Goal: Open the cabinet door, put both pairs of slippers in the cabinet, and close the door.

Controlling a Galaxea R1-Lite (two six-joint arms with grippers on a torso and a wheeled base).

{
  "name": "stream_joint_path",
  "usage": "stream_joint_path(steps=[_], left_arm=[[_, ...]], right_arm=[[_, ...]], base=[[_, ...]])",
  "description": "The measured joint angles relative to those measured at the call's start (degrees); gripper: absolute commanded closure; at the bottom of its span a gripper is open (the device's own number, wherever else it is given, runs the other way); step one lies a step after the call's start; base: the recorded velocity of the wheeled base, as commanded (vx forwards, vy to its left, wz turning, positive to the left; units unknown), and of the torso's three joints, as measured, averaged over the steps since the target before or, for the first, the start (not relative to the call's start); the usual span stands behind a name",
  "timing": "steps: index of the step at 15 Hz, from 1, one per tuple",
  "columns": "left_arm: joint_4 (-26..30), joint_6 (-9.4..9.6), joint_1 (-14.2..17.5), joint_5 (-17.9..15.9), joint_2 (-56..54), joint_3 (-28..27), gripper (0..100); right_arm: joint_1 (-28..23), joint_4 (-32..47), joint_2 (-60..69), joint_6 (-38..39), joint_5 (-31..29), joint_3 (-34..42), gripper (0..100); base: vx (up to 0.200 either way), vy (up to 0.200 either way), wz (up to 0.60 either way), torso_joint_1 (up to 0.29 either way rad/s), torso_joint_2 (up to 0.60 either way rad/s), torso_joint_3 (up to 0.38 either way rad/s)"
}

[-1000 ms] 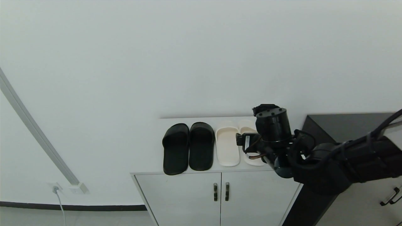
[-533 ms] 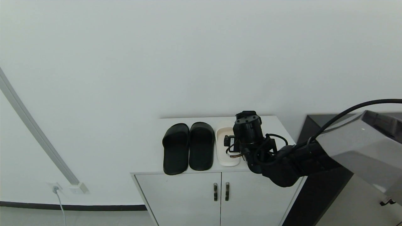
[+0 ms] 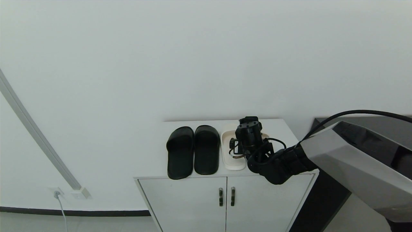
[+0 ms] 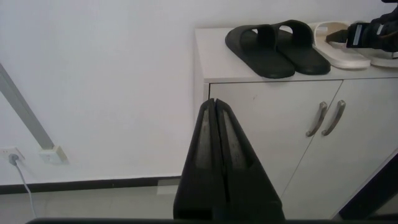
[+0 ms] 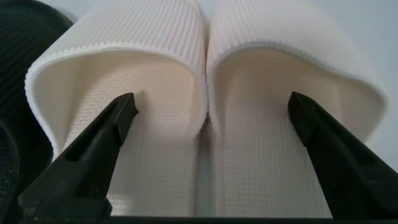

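A white cabinet (image 3: 183, 206) stands against the wall with both doors shut and their handles (image 3: 226, 196) side by side. On its top lie a black pair of slippers (image 3: 193, 151) and a white pair (image 3: 230, 158). My right arm's wrist (image 3: 249, 135) hovers over the white pair and hides its right slipper. My right gripper (image 5: 211, 106) is open wide at the strap openings, one fingertip (image 5: 124, 109) over the left white slipper (image 5: 130, 62), the other over the right one (image 5: 298, 56). My left gripper (image 4: 215, 106) is shut and empty, held out in front of the cabinet, higher than its top.
A dark piece of furniture (image 3: 318, 206) adjoins the cabinet's right side. On the wall to the left, a slanted conduit (image 3: 38, 138) runs down to a socket with a cable (image 3: 57, 194). The wall rises directly behind the slippers.
My right arm has shifted a little left and come down closer to the white slippers, which it was already above. The slippers and doors have stayed put.
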State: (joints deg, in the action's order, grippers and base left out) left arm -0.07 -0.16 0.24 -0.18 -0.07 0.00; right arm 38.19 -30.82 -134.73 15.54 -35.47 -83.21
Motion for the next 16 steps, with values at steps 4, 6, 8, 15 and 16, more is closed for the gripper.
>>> stream_joint_path(steps=[4, 6, 8, 15, 16], left_arm=[[0.0, 0.0, 0.0, 0.0, 0.02, 0.0, 100], [0.0, 0.02, -0.06, 0.02, 0.0, 0.0, 100], [0.02, 0.0, 0.0, 0.0, 0.02, 0.0, 100], [0.0, 0.0, 0.0, 0.0, 0.0, 0.0, 100], [0.0, 0.02, 0.0, 0.02, 0.0, 0.0, 100]], right_arm=[[-0.16, -0.13, -0.68, -0.27, 0.12, -0.38, 100], [-0.13, -0.13, -0.63, -0.24, 0.04, -0.33, 100], [-0.16, 0.0, -0.2, -0.24, 0.06, -0.13, 100], [0.69, -0.27, 8.44, -1.61, 0.67, 7.23, 100], [1.17, -0.98, 10.92, -2.02, 1.54, 10.29, 100]], base=[[0.0, 0.0, 0.0, 0.0, 0.0, 0.0], [0.0, 0.0, 0.0, 0.0, 0.0, 0.0], [0.0, 0.0, 0.0, 0.0, 0.0, 0.0], [0.0, 0.0, 0.0, 0.0, 0.0, 0.0], [0.0, 0.0, 0.0, 0.0, 0.0, 0.0]])
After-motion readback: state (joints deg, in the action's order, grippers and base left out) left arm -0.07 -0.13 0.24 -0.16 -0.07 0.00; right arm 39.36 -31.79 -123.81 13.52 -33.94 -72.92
